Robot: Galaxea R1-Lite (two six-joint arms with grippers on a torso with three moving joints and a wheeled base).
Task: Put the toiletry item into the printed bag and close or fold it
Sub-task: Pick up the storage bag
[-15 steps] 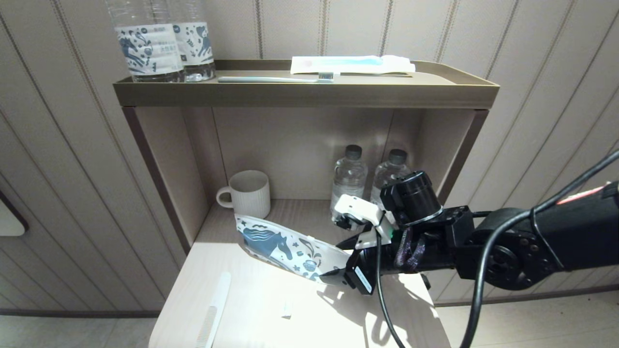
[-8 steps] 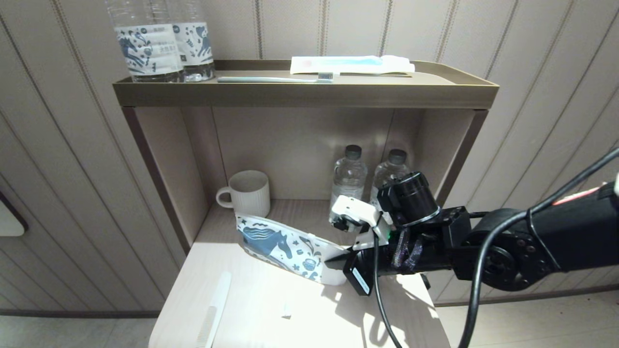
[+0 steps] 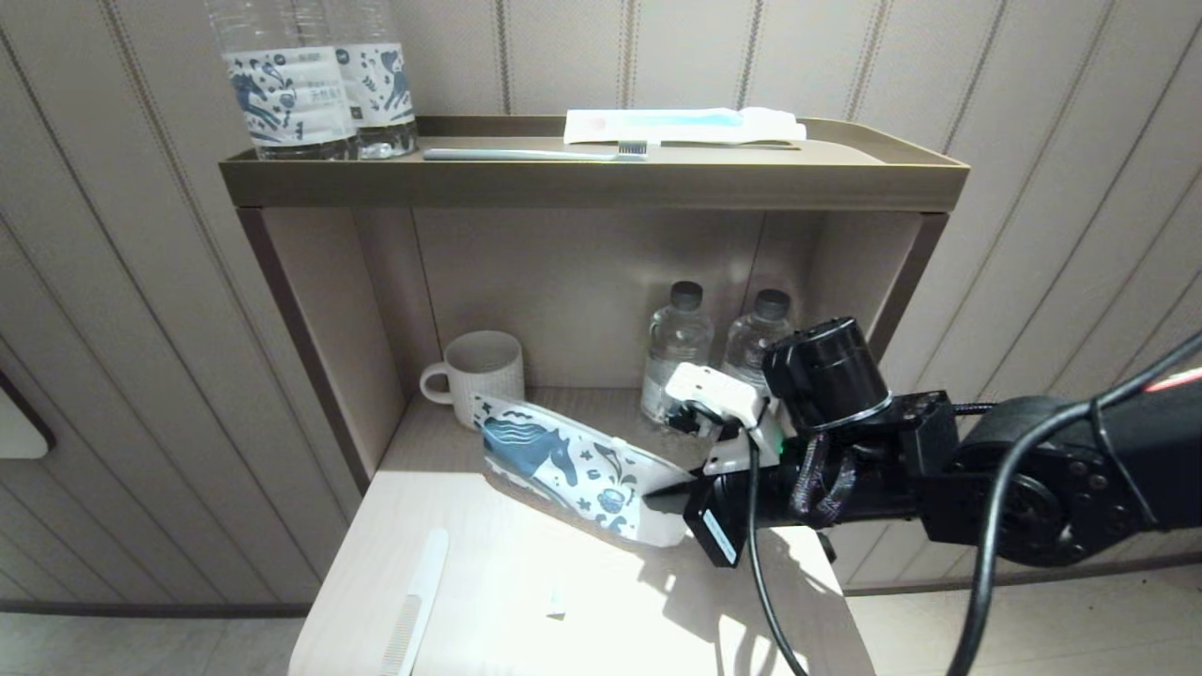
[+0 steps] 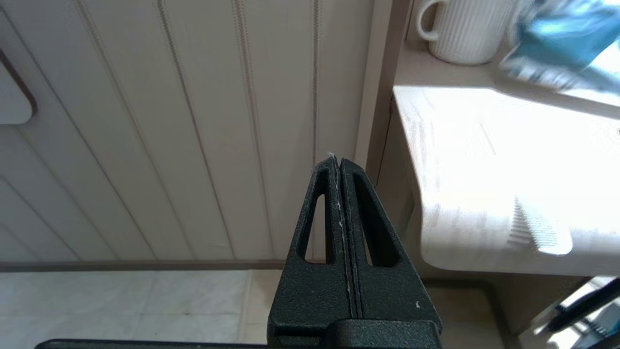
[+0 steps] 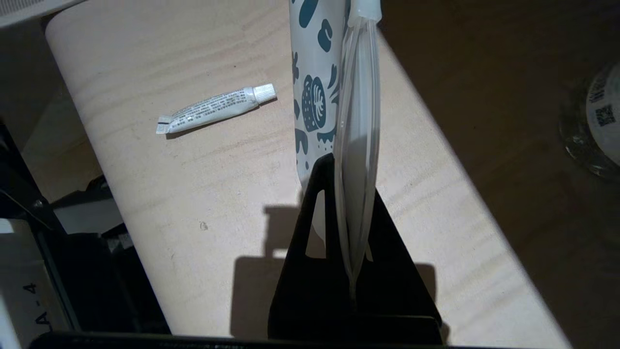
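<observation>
1. While the right gripper (image 3: 671,498) pinches the printed bag (image 3: 573,469) at its zip-mouth corner, the pouch hangs tilted above the lower shelf (image 3: 526,601), its far end down near the mug (image 3: 481,376).
2. Right wrist view: fingers closed on the clear zip strip, mouth edge (image 5: 358,145) a bit parted, so the bag looks unsealed.
3. Handling, by my judgement: thin plastic film, very light, floppy, likely slick; sags from a one-corner hold and could slip or twist. Best grip is the stiffer zip strip, as held now.
4. Small toothpaste tube (image 5: 215,109) lies loose on the shelf beside the bag, not touching it; probably the toiletry item. Light, soft, rolls easily; take it mid-body.
5. Comb (image 3: 413,601) lies at the shelf's front left edge, well apart from the bag.
6. Left gripper (image 4: 339,167) is parked off the shelf's left side, fingers pressed together, holding nothing.
</observation>
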